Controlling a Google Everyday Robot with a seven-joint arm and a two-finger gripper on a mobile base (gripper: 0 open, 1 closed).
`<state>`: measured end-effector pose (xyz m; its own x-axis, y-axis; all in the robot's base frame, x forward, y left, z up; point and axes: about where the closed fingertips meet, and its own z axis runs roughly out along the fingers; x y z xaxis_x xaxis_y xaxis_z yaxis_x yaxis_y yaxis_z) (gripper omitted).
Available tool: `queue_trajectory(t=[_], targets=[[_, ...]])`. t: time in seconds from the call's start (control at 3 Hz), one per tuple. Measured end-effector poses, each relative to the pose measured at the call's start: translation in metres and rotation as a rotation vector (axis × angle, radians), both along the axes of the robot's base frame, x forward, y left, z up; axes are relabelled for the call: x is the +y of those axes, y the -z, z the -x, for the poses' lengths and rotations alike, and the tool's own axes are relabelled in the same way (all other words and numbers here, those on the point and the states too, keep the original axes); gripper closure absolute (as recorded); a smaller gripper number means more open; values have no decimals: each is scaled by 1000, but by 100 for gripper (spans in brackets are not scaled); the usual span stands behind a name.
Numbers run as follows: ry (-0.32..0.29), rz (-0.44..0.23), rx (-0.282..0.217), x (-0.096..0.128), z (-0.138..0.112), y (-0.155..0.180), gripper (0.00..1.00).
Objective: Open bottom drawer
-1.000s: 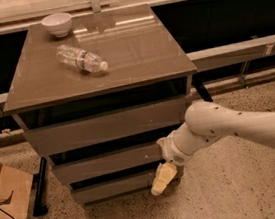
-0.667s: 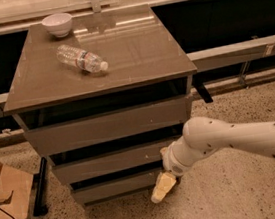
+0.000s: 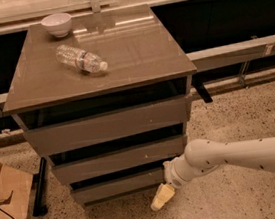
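Observation:
The bottom drawer (image 3: 118,185) is the lowest of three flat taupe fronts on the glossy grey-brown cabinet (image 3: 135,56). Its front sits about in line with the middle drawer (image 3: 119,160) and top drawer (image 3: 104,127), with a dark gap above it. My gripper (image 3: 161,197) is cream-coloured, on a white arm that comes in from the right. It points down and to the left at the lower right corner of the bottom drawer front, just above the floor. I cannot tell whether it touches the panel.
A clear water bottle (image 3: 80,58) lies on the cabinet top and a white bowl (image 3: 56,24) stands at its back left. A cardboard box (image 3: 3,200) sits on the floor to the left. A black bar (image 3: 39,187) lies beside the cabinet base. A speckled floor surrounds the cabinet.
The gripper has dropped lower along the right end of the bottom drawer front, closer to the floor. The drawers have not visibly moved.

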<state>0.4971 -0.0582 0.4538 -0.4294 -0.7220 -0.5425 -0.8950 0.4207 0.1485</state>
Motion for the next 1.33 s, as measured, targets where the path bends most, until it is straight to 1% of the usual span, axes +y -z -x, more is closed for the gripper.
queue_trajectory(t=[0.33,0.67,1.0,1.33], targets=[[15,-54,49,-1,-9,57,0],[15,-54,49,-1,-9,57,0],[31,-47,46,7,-16,71,0],[44,-57,25,17,-32,92,0]])
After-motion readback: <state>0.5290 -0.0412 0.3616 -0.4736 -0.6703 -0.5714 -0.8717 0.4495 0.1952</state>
